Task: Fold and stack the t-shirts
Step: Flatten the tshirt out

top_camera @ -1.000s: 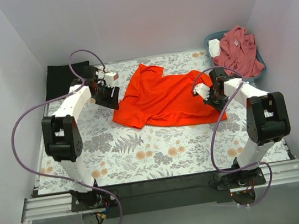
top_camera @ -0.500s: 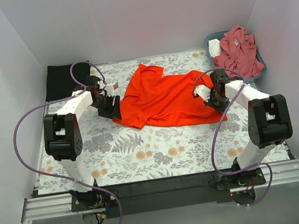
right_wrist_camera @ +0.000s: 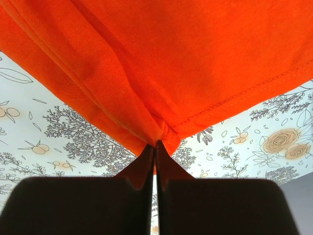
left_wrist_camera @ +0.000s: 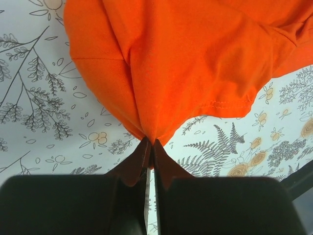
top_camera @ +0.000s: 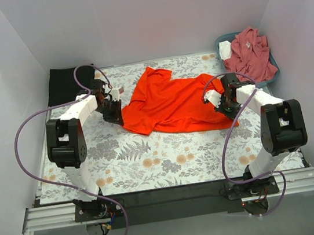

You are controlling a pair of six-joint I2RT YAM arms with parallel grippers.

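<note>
The floral-covered counter [top_camera: 151,159] fills the overhead view. The orange-red t-shirt [top_camera: 172,101] lies spread across its far middle, rumpled, one sleeve pointing toward the back wall. At the far right corner, a blue-grey basket [top_camera: 220,41] holds a heaped dusty-pink t-shirt [top_camera: 251,51]. A black folded t-shirt [top_camera: 61,84] lies at the far left corner, well apart from the orange one.

From above, the left fingers [top_camera: 116,112] meet the orange shirt's left edge and the right fingers [top_camera: 224,105] meet its right edge. At that size, their grip cannot be told.

The wrist cameras settle it. In the left wrist view, the two dark fingers [left_wrist_camera: 133,169] are pressed together on a pinched fold of orange cloth [left_wrist_camera: 195,54]. The fabric fans up from the tips, and a stitched hem runs off to the right above the fern print. In the right wrist view, the fingers [right_wrist_camera: 138,169] are likewise clamped on a gathered corner of the shirt [right_wrist_camera: 171,49], where a stitched hem meets a folded edge. The floral covering shows on both sides beneath the lifted cloth.
</note>
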